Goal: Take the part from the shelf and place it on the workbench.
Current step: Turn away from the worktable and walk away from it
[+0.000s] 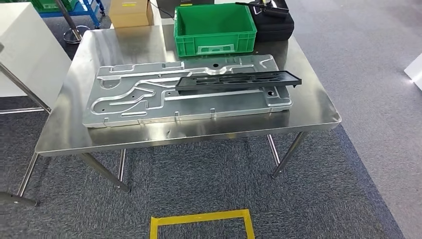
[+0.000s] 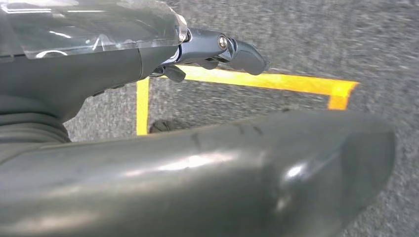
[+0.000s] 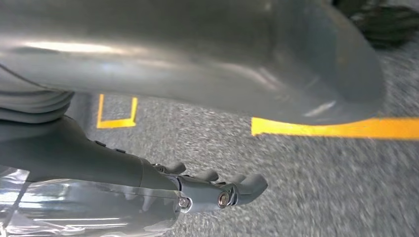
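From the head camera I see the steel table (image 1: 64,134) straight ahead of me. A large silver metal plate (image 1: 149,99) with raised channels lies flat across the middle of it. The black part (image 1: 238,80), a long flat plastic frame, lies on top of that plate toward its right end, with its right tip reaching just past the plate's edge. Behind the plate a green crate (image 1: 214,30) stands on the table, a black case (image 1: 273,22) just beside it on the right. A cardboard box (image 1: 130,12) sits beyond the far left corner. On the carpet in front of the table there is a square marked in yellow tape (image 1: 201,219).

My left hand (image 2: 212,49) hangs over the carpet and holds nothing; its fingers (image 2: 247,57) are stretched out and lie close together, clear of the thumb (image 2: 197,173). My right hand (image 3: 207,190) is the same, empty above the carpet, its fingers (image 3: 249,185) extended side by side and well apart from the thumb (image 3: 222,54).
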Action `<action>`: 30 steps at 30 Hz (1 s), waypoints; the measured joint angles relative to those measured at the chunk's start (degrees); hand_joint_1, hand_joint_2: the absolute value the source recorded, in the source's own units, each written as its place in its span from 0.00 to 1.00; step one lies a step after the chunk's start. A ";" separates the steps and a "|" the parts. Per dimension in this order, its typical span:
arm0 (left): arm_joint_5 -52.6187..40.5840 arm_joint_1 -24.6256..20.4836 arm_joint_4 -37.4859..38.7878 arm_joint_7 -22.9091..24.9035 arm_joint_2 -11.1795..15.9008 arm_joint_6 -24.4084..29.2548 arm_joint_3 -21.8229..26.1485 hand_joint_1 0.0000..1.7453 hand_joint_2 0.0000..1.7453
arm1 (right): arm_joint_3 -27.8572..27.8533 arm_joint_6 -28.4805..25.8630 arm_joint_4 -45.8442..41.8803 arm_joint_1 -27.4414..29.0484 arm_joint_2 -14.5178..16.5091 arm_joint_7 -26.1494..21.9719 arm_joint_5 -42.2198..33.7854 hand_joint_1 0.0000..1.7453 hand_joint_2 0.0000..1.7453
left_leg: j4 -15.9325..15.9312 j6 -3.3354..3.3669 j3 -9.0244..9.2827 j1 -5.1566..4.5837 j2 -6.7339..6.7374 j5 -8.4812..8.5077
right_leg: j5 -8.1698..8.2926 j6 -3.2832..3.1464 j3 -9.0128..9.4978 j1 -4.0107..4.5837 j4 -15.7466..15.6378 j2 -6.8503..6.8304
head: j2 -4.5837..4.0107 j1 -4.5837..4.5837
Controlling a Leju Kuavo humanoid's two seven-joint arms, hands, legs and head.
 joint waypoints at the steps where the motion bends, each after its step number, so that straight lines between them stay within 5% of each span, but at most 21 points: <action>1: -0.07 -0.21 0.00 0.04 -0.02 -0.05 -0.04 0.00 0.00 | 0.02 0.38 0.10 -0.02 0.10 0.47 0.43 0.00 0.00 | -4.61 0.20 3.15 -0.12 0.81 0.01 | 0.31 0.28 -0.61 0.06 0.48 -0.47 | 0.00 0.01; 3: -0.24 -0.62 0.00 0.08 -0.09 -0.20 -0.10 0.00 0.00 | 0.07 1.01 0.31 -0.10 0.24 1.33 1.16 0.00 0.00 | -10.43 1.00 6.66 -0.47 1.86 -1.08 | 1.01 0.97 -1.05 0.20 0.99 -1.39 | 0.00 0.06; 6: -0.61 -0.54 -0.01 0.18 -0.25 -0.53 -0.13 0.00 0.00 | 0.10 1.41 0.55 -0.42 0.40 2.76 1.35 0.00 0.00 | -11.17 2.63 5.77 -0.59 1.34 -0.05 | 1.29 2.08 -1.44 -0.01 1.33 -1.56 | 0.00 -0.13; 8: -0.76 -0.56 -0.01 0.26 -0.39 -0.70 -0.17 0.00 0.00 | 0.10 1.49 0.67 -0.49 0.52 3.61 1.17 0.00 0.00 | -11.29 3.63 4.12 -0.43 1.21 1.49 | -2.95 2.83 -2.71 -0.31 4.54 0.15 | 0.00 -0.13; 10: -0.94 -0.66 -0.01 0.30 -0.47 -0.78 -0.22 0.00 0.00 | 0.10 1.73 0.76 -0.48 0.59 3.98 1.26 0.00 0.00 | -11.23 4.05 2.20 -0.52 0.96 2.96 | -8.93 3.32 -4.25 -0.45 11.24 1.54 | 0.00 -0.02; 11: -1.03 -0.67 -0.01 0.31 -0.50 -0.80 -0.25 0.00 0.00 | 0.10 1.93 0.82 -0.52 0.60 4.06 1.37 0.00 0.00 | -11.16 4.07 1.27 -0.58 0.83 3.68 | -10.43 3.43 -4.63 -0.46 14.47 1.74 | 0.00 -0.01; 13: -1.17 -0.68 -0.01 0.36 -0.52 -0.82 -0.34 0.00 0.00 | 0.10 2.36 0.90 -0.64 0.65 4.07 1.71 0.00 0.00 | -10.86 3.94 -0.64 -0.72 0.62 5.05 | -9.07 3.35 -3.13 -0.44 16.55 1.81 | 0.00 -0.01; 14: -1.19 -0.69 -0.01 0.40 -0.53 -0.82 -0.42 0.00 0.00 | 0.10 2.47 0.92 -0.70 0.67 4.06 1.87 0.00 0.00 | -10.67 3.83 -1.54 -0.78 0.52 5.65 | -7.33 3.11 -0.96 -0.40 14.69 1.83 | 0.00 -0.02; 15: -1.24 -0.71 -0.01 0.44 -0.57 -0.84 -0.51 0.00 0.00 | 0.10 2.51 0.92 -0.76 0.69 4.05 2.01 0.00 0.00 | -10.47 3.71 -2.33 -0.83 0.43 6.22 | -6.01 2.70 2.13 -0.27 11.13 1.88 | 0.00 -0.02; 17: -1.32 -0.78 -0.01 0.47 -0.73 -0.92 -0.68 0.00 0.00 | 0.10 2.52 0.91 -0.98 0.66 4.03 2.17 0.00 0.00 | -10.16 3.32 -3.36 -1.00 0.32 7.21 | -6.25 1.79 8.56 0.15 2.14 1.94 | 0.00 -0.04; 19: -1.42 -0.90 -0.01 0.47 -0.83 -0.97 -0.81 0.00 0.00 | 0.10 2.53 0.90 -1.17 0.63 4.00 2.27 0.00 0.00 | -10.20 2.69 -3.84 -0.95 0.34 8.31 | -7.34 1.23 11.31 0.57 -2.68 1.96 | 0.00 -0.05; 21: -1.58 -0.90 -0.01 0.47 -0.74 -0.98 -0.90 0.00 0.00 | 0.10 2.55 0.97 -1.19 0.67 4.03 2.31 0.00 0.00 | -10.23 1.99 -4.32 -0.85 0.19 8.87 | -6.36 0.78 10.62 0.44 -3.37 1.80 | 0.00 -0.03; 22: -1.67 -0.85 -0.01 0.47 -0.68 -0.98 -0.95 0.00 0.00 | 0.10 2.55 1.00 -1.22 0.68 4.04 2.32 0.00 0.00 | -9.39 1.69 -4.84 -0.81 -0.06 7.63 | -5.57 0.42 9.95 0.28 -3.55 1.67 | 0.00 -0.05; 26: -1.81 -0.58 -0.01 0.47 -0.62 -1.03 -1.06 0.00 0.00 | 0.10 2.52 1.05 -1.12 0.77 4.06 2.37 0.00 0.00 | 2.87 0.53 -7.74 -0.22 -0.78 -2.75 | -2.57 -0.15 6.14 0.11 -3.28 1.42 | 0.00 -0.34; 28: -1.83 -0.56 -0.01 0.46 -0.61 -1.07 -1.08 0.00 0.00 | 0.09 2.51 1.06 -1.05 0.82 4.06 2.37 0.00 0.00 | 6.29 0.12 -6.88 0.02 -0.79 -2.07 | -1.36 0.07 3.84 0.06 -2.44 1.38 | 0.00 -0.36; 30: -1.85 -0.61 -0.01 0.46 -0.56 -1.08 -1.09 0.00 0.00 | 0.08 2.50 1.06 -1.05 0.85 4.07 2.37 0.00 0.00 | 2.16 -0.11 -2.42 0.30 -0.80 1.04 | -0.42 0.50 1.44 -0.09 -1.16 1.40 | 0.00 -0.37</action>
